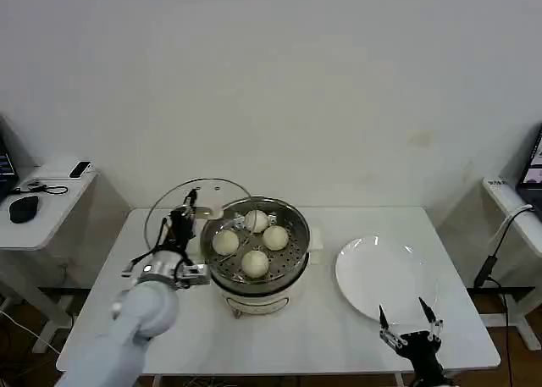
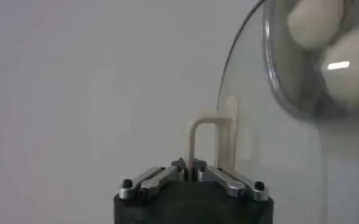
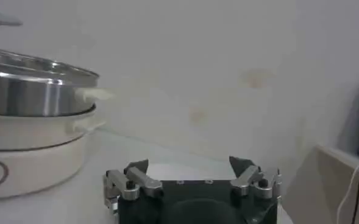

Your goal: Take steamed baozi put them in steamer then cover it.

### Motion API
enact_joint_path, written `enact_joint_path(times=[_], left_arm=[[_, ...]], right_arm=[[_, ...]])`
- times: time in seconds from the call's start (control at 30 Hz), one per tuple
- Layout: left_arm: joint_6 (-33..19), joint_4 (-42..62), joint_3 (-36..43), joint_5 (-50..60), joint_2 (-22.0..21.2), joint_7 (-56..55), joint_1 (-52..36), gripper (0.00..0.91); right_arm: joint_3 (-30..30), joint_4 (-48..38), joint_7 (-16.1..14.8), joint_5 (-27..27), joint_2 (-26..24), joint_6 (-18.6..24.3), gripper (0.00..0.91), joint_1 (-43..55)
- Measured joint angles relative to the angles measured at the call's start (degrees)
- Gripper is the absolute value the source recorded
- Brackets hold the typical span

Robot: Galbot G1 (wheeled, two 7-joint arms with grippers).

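The steamer (image 1: pixel 296 258), a shiny steel pot on a white base, stands mid-table with several cream-white baozi (image 1: pixel 255 262) on its perforated tray. My left gripper (image 1: pixel 183 221) is shut on the pale handle (image 2: pixel 195 139) of the cover (image 1: pixel 174 207), a clear glass lid held roughly level in the air, above and left of the steamer. Through the glass (image 2: pixel 277 164) the baozi (image 2: pixel 350 70) look blurred. My right gripper (image 1: pixel 411 323) stays open and holds nothing, near the table's front right edge. From there the steamer (image 3: pixel 36 91) is seen side-on, to one side of the open gripper (image 3: pixel 189 168).
A flat white plate (image 1: pixel 373 277) lies right of the steamer, just behind my right gripper. A side desk with a mouse (image 1: pixel 24 207) stands at the left. Another desk with a cable (image 1: pixel 500 243) is at the right. A wall runs behind the table.
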Motion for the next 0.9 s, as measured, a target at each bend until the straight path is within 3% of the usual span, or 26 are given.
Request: enact_joint_path(times=[0.4,0.9], left_arm=[[3.2,4.5,7.5,4.7,-7.5,3.4,-5.4,0.000],[3.5,7.5,10.5,7.6,-10.9,4.8,-5.7,0.000]], right_arm=[[-1.1,-0.2,0.0,-1.8,1.1,-0.1,0.907,-0.1],[-2.6,-0.8,0.0,-3.3,1.7,-0.2,0.907,0.3]])
